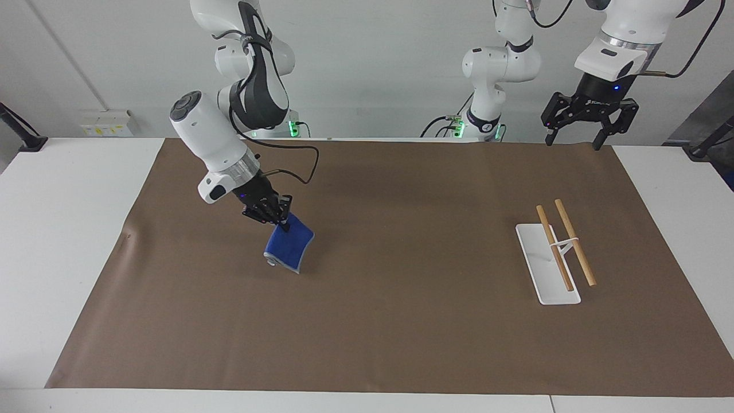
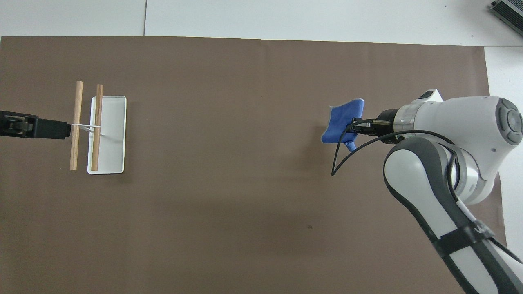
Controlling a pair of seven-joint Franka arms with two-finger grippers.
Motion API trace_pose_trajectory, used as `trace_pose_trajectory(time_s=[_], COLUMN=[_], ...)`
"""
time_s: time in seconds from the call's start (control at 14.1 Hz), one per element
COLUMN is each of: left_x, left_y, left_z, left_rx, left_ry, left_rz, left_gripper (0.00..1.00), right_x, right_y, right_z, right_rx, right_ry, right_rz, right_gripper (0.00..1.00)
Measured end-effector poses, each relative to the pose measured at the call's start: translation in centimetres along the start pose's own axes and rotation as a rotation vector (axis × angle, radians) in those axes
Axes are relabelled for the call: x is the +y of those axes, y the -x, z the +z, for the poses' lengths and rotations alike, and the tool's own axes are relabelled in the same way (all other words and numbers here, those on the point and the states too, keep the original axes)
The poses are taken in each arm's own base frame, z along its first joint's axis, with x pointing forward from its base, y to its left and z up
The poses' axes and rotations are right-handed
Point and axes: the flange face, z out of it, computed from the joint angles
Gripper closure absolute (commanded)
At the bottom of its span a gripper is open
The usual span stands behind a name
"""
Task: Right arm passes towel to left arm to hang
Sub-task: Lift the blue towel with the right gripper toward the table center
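Brown paper [image 1: 401, 321] covers most of the white table [image 1: 63, 229], with a pale wall at the top of the facing view. Left of centre in that view, the towel [image 1: 288, 245] hangs in the air, royal blue with a thin pale edge, creased and drooping. Its upper corner is pinched in the right gripper [image 1: 274, 217], whose fingertips are closed on the cloth; the rest dangles below them over the paper. At the frame's right stands a white tray [image 1: 547, 275] carrying a rack of two wooden rods [image 1: 565, 246]. The left gripper [image 1: 574, 139] waits at upper right, fingers spread wide, holding nothing.
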Motion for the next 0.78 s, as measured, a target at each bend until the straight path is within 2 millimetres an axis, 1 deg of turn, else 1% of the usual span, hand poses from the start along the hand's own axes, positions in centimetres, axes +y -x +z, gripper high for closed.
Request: trace_pose_trajectory(time_s=[0.21, 0.42, 0.5, 0.64, 0.78], left_x=[0.5, 1.2, 1.8, 3.7, 5.1], left_y=[-0.5, -1.5, -1.9, -2.3, -2.4], left_z=[0.2, 1.9, 2.6, 3.9, 4.7], left_rx=[0.035, 0.055, 0.070, 0.085, 0.079], left_ry=[0.154, 0.237, 0.267, 0.318, 0.373], left_rz=[-0.038, -0.087, -0.126, -0.201, -0.284], left_gripper=[0.00, 0.00, 0.00, 0.00, 0.00], right_x=[-2.7, -5.3, -6.0, -7.1, -8.1], right_y=[-0.5, -0.1, 0.1, 0.4, 0.7], right_z=[-0.9, -0.5, -0.4, -0.1, 0.0], right_rx=[0.018, 0.006, 0.003, 0.004, 0.006], right_ry=[-0.160, -0.297, -0.335, -0.413, -0.505], right_rz=[0.086, 0.155, 0.173, 0.205, 0.245], right_gripper=[1.00, 1.00, 1.00, 1.00, 1.00])
